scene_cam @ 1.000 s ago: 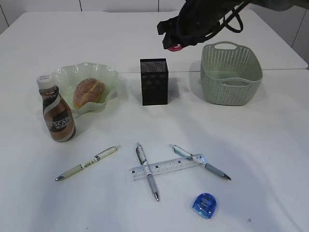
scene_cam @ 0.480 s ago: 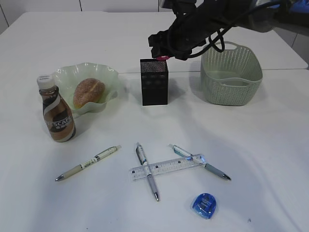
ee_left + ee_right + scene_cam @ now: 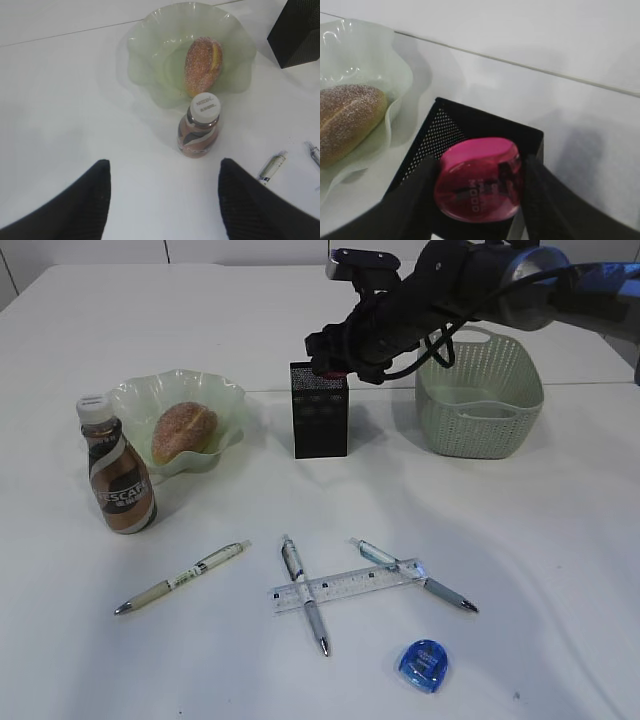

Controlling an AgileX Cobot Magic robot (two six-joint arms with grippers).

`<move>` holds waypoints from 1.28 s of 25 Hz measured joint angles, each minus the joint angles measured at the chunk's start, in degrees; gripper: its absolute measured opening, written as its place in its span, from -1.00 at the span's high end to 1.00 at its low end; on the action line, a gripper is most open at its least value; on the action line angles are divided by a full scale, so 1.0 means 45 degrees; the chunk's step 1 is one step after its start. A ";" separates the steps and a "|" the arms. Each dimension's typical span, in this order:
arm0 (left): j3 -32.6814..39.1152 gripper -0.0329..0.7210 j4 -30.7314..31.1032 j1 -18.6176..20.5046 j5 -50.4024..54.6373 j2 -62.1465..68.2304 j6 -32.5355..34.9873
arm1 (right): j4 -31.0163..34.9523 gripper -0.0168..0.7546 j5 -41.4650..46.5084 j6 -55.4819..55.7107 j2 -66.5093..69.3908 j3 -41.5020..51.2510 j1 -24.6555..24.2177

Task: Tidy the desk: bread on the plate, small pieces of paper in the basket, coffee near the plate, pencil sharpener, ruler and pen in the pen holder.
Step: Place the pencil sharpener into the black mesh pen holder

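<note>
Right wrist view: right pincer (image 3: 477,187) now over the pen holder (image 3: 445,132), clamping pink pencil sharpener (image 3: 479,179), ready to drop; left pincer (image 3: 162,200) spread.

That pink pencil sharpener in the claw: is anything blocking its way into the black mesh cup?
Nothing visible. The right gripper holds the pink plastic sharpener directly above the square black mesh pen holder, whose open top shows nothing across it.
</note>
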 joint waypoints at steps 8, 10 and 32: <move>0.0000 -0.34 0.0000 0.0000 0.0000 0.0000 0.0000 | 0.0412 -0.05 -0.0052 -0.0454 0.0052 0.0000 0.0084; 0.0000 -0.34 0.0000 0.0000 0.0000 0.0000 0.0000 | 0.0463 -0.05 -0.0052 -0.0478 0.0050 0.0000 0.0132; 0.0000 -0.34 0.0000 0.0000 0.0000 0.0000 0.0000 | 0.0797 -0.27 -0.0052 -0.0898 0.0078 0.0000 0.0191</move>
